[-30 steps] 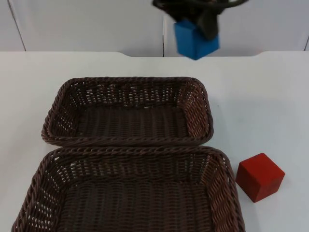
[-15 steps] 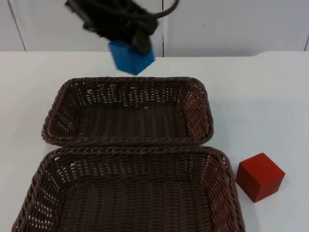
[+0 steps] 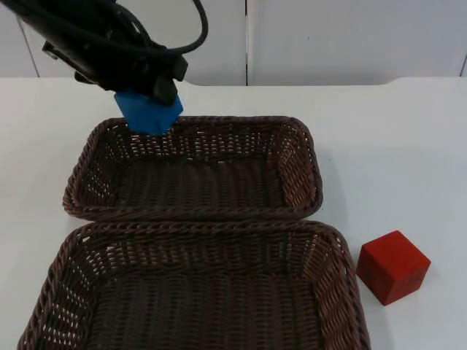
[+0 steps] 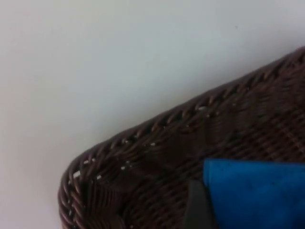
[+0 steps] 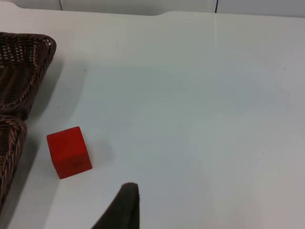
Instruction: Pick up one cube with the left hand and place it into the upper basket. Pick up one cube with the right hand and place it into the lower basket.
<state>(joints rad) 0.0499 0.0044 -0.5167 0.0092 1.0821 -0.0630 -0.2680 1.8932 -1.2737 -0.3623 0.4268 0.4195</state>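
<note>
**Left hand holds blue cube above the upper basket's far-left corner**

The left hand (image 3: 149,91) pinches the blue cube (image 3: 149,113) and hangs over the far-left corner of the upper basket (image 3: 306,157). The cube is clear of the wicker, tilted, with its low edge about level with the rim as seen from above. In the left wrist view the cube (image 4: 255,193) sits against a dark fingertip (image 4: 198,207), with the basket's rounded corner (image 4: 143,138) and woven wall beneath it and bare white counter (image 4: 95,62) beyond the rim.

The lower basket (image 3: 343,292) lies just in front of the upper one, their long rims nearly touching. The red cube (image 3: 392,266) rests on the counter just beside the lower basket's right rim.

The right arm waits; whether the right hand (image 5: 121,210) is spread or pressed together cannot be told. From its wrist view the red cube (image 5: 69,151) stands apart from the basket edges (image 5: 24,71).
</note>
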